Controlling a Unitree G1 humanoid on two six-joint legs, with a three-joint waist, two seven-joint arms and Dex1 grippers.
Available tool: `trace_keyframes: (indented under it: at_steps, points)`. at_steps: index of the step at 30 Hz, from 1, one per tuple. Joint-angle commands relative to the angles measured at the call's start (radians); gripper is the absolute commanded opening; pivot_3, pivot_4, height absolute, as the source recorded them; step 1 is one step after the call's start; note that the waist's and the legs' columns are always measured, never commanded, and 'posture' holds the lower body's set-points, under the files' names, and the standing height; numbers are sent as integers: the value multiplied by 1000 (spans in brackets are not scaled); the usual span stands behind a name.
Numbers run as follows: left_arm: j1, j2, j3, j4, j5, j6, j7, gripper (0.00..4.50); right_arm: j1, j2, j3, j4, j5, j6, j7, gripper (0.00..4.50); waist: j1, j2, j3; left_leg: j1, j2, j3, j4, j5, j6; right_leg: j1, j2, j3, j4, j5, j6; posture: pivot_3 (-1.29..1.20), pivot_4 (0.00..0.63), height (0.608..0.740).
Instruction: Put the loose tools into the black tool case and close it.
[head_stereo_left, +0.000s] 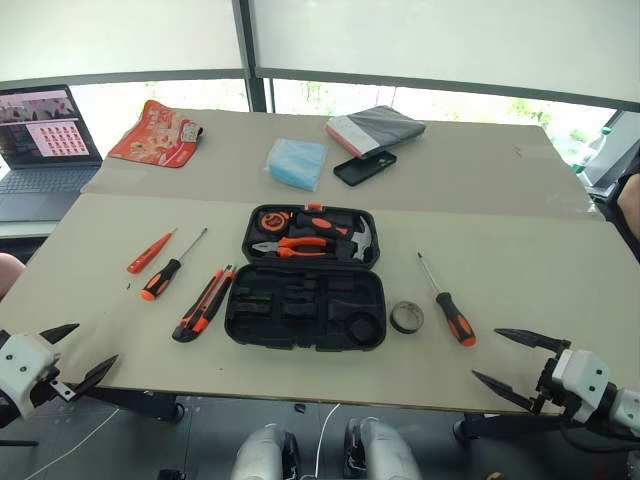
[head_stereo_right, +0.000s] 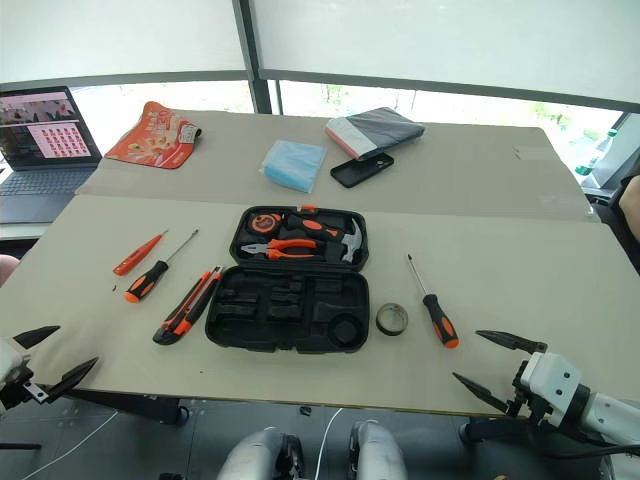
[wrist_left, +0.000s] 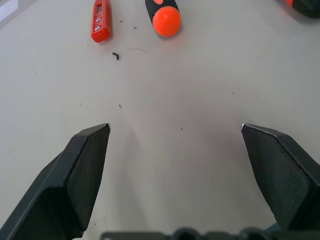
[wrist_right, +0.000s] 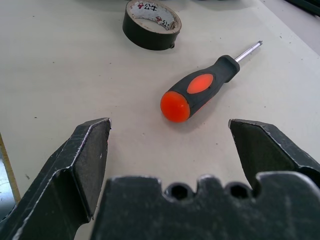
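Note:
The black tool case lies open at the table's middle, with pliers and a hammer in its far half. Left of it lie a black-and-orange utility knife, a black-and-orange screwdriver and a slim orange screwdriver. Right of the case sit a dark tape roll and another black-and-orange screwdriver. My left gripper hangs open at the near left edge, empty. My right gripper is open at the near right edge, just short of that screwdriver's handle.
A laptop stands at the far left. An orange packet, a blue cloth, a black phone and a grey pouch lie on the far table. The near table edge runs just behind both grippers' fingertips.

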Motion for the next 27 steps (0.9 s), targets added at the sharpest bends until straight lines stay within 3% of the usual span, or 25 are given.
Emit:
trace_keyframes:
  at_steps: [1, 3, 8, 14, 20, 27]
  points:
    - [-9, -8, 49, -74, -100, 174, 63, 4500, -88, 50, 22, -38, 36, -15, -42, 4388, 0, 0, 0, 0, 0, 0, 0, 0, 0, 0, 0, 0, 0, 0, 0, 0, 150, 740]
    - [-33, -56, 122, -131, -253, 478, 215, 4500, -187, 108, 91, -138, 113, 66, -54, 4388, -17, -3, 1, 1, 1, 0, 0, 0, 0, 1, 1, 0, 0, 0, 0, 0, 150, 740]
    - [11, -115, 204, -217, -316, 634, 295, 4500, -306, 160, 123, -272, 216, 250, -121, 4388, -23, -2, 1, 2, 1, -1, 1, 2, -2, 1, 0, -1, 4, 5, 9, 0, 150, 740]
    - [-41, -87, 226, -229, -356, 772, 333, 4500, -333, 178, 145, -345, 224, 305, -137, 4388, 3, -3, 1, 0, 0, -1, 1, 2, -10, 0, 0, -3, 3, 3, 5, 0, 150, 740]
    - [-283, 22, 97, -222, -329, 903, 368, 4500, -358, 212, 155, -309, 200, 281, -122, 4388, 14, -5, 0, 1, 0, -2, 3, 1, -8, 1, -1, -4, 3, 2, 3, 0, 150, 740]
    - [-485, 130, -160, -237, -304, 1103, 298, 4500, -382, 228, 164, -286, 205, 259, -76, 4388, -8, -4, 0, 0, 0, 1, 1, 4, -15, 0, 4, -1, 5, 4, 6, 0, 150, 740]
